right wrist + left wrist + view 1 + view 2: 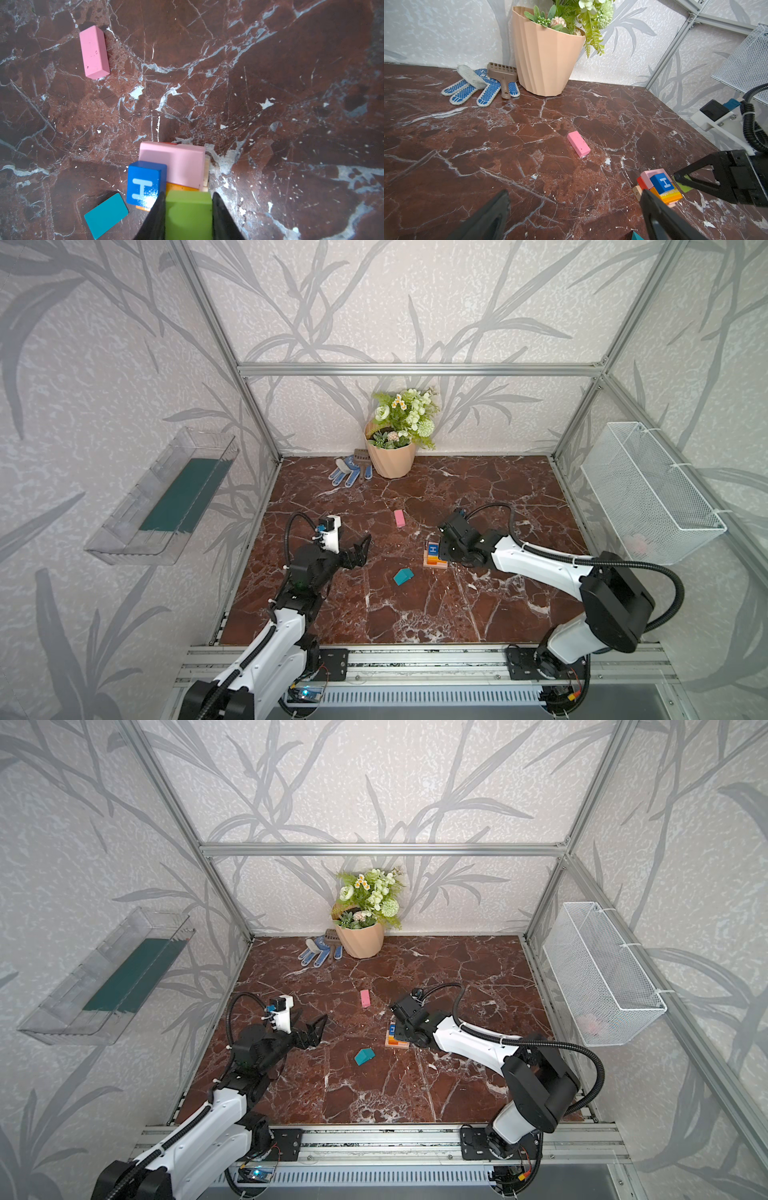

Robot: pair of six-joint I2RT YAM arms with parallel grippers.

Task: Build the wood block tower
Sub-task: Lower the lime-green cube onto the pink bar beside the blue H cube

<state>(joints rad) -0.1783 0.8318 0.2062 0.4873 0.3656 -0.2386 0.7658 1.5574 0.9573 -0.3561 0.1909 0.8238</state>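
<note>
The right claw (188, 194) grips the green wooden cube (188, 214) over the small multicoloured wood-block tower (182, 164), just beside its blue "H" cube (145, 185). A skewed release could nudge that cube off. The left claw (574, 192) gapes open, well apart from the tower.

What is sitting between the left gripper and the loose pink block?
Nothing visible. In the left wrist view only bare marble table lies between the open left gripper and the pink block. The teal piece and the tower lie off to the side of that path.
</note>
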